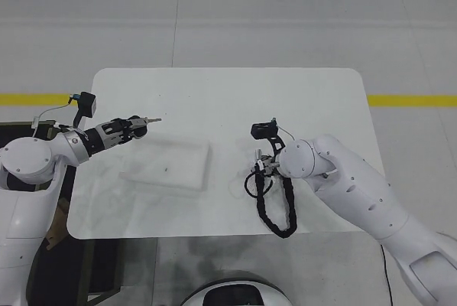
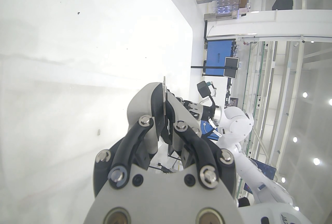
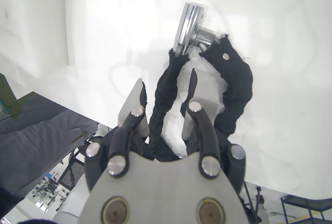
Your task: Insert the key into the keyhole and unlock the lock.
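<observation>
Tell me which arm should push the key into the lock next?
Probably left. The left gripper is shut on the key, its tip pointing toward the lock. The right gripper sits open astride the lock's black cable, with no key.

one key (image 2: 164,99), one lock (image 3: 190,25), one white pad (image 1: 170,162) and one table (image 1: 305,92).

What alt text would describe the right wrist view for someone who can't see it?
The right gripper, open, straddles one strand of a black sleeved cable looped on a white table. The cable ends at a shiny metal lock lying just beyond it.
</observation>
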Controlling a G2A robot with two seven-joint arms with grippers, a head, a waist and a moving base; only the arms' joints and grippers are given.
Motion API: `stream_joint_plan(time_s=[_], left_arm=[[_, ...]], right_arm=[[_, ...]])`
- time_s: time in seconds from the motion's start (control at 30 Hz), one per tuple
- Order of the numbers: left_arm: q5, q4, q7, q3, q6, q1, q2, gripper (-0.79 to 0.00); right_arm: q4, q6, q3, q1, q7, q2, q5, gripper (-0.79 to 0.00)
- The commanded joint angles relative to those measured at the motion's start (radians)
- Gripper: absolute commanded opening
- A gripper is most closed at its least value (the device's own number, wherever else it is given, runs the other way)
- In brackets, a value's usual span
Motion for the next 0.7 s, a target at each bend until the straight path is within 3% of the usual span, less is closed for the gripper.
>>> stream_joint_plan(time_s=[0.0, 0.23, 0.27, 0.3, 0.33, 0.5, 0.67], left_arm=[[0.0, 0.0, 0.0, 0.0, 0.0, 0.0, 0.0, -0.785], [0.0, 0.0, 0.0, 0.0, 0.0, 0.0, 0.0, -0.785], [0.0, 0.0, 0.0, 0.0, 0.0, 0.0, 0.0, -0.785], [0.0, 0.0, 0.0, 0.0, 0.0, 0.0, 0.0, -0.785], [0.0, 0.0, 0.0, 0.0, 0.0, 0.0, 0.0, -0.785], [0.0, 0.0, 0.0, 0.0, 0.0, 0.0, 0.0, -0.785], [0.0, 0.0, 0.0, 0.0, 0.0, 0.0, 0.0, -0.785]], right_arm=[[0.013, 0.016, -0.01, 0.003, 0.003, -0.015, -0.026, -0.446], [0.097, 0.029, -0.028, 0.015, -0.002, -0.072, -0.088, -0.486], [0.11, 0.03, -0.028, 0.015, -0.003, -0.079, -0.099, -0.529], [0.123, 0.036, -0.026, 0.015, -0.009, -0.086, -0.111, -0.625], [0.133, 0.039, -0.024, 0.014, -0.012, -0.093, -0.121, -0.785], [0.155, 0.014, 0.034, 0.007, 0.013, -0.113, -0.112, -0.785], [0.099, -0.086, 0.265, -0.047, 0.052, -0.094, 0.071, -0.785]])
